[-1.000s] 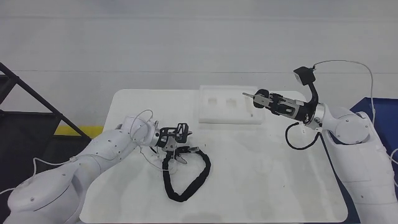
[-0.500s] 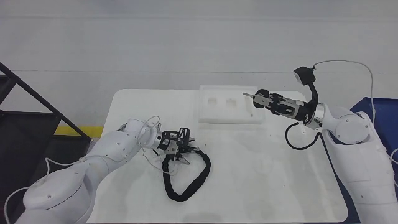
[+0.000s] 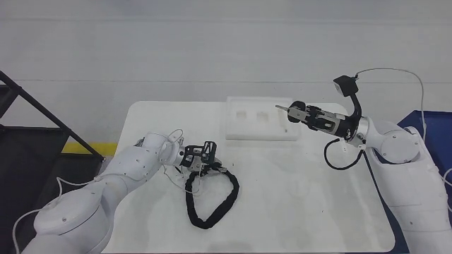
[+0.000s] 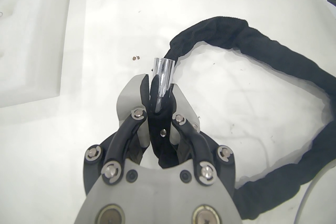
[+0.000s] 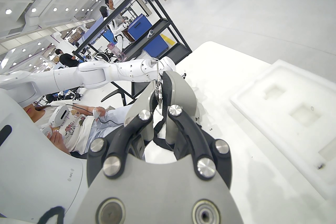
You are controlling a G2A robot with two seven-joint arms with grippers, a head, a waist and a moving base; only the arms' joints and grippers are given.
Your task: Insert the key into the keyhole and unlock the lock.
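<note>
Left fingers [image 4: 143, 88] clamp the lock [image 4: 262, 38] by its rigid, probably slippery barrel [image 4: 163, 72], at the counter's [image 3: 318, 204] 10 o'clock. Its chain, likely heavy, lies limp. Right fingers [image 5: 179, 93] pinch the key [image 5: 158, 91] at 1 o'clock.

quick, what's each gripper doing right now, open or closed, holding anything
left gripper: closed on the lock, at its chrome end.
right gripper: closed on the key, held above the table.

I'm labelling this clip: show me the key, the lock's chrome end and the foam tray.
key [image 5: 158, 90]: right wrist view, the gripped metal part.
lock's chrome end [image 4: 163, 75]: left wrist view, mid-barrel.
foam tray [image 3: 258, 133]: top view, near rim.
</note>
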